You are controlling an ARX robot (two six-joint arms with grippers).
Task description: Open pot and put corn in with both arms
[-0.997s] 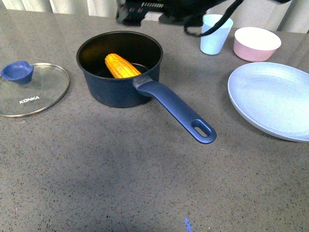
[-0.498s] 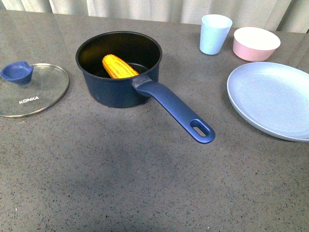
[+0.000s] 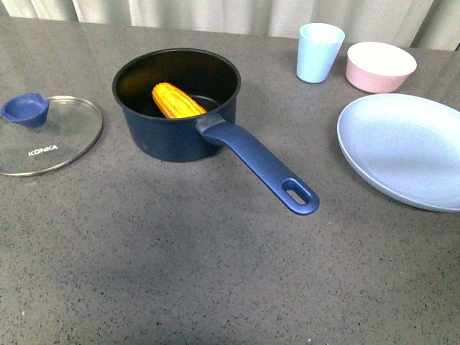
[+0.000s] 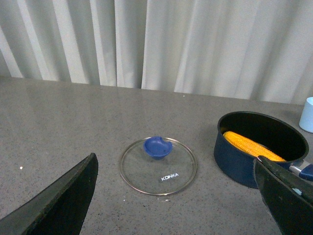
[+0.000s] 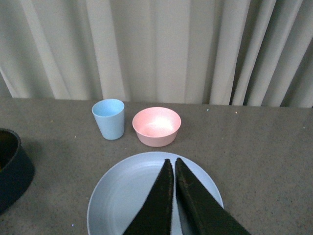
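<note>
A: So where does the corn [image 3: 177, 100] sit?

B: Inside the pot [image 3: 176, 104], leaning against the wall away from the handle [image 3: 262, 164], and the glass lid [image 3: 44, 134] lies flat on the counter [image 3: 215, 273] well to the left of the pot.

A: And the grippers?

B: Left gripper [image 4: 176, 196] is spread wide and empty, looking at the lid and pot. Right gripper [image 5: 172, 200] is pinched closed with nothing in it, held back short of the plate [image 5: 122, 196] to the right of the pot.

A: Any risk now?

B: I'd guess little. That long handle juts toward the robot; an arm swinging past could clip it and spin the pot, tipping the corn.
</note>
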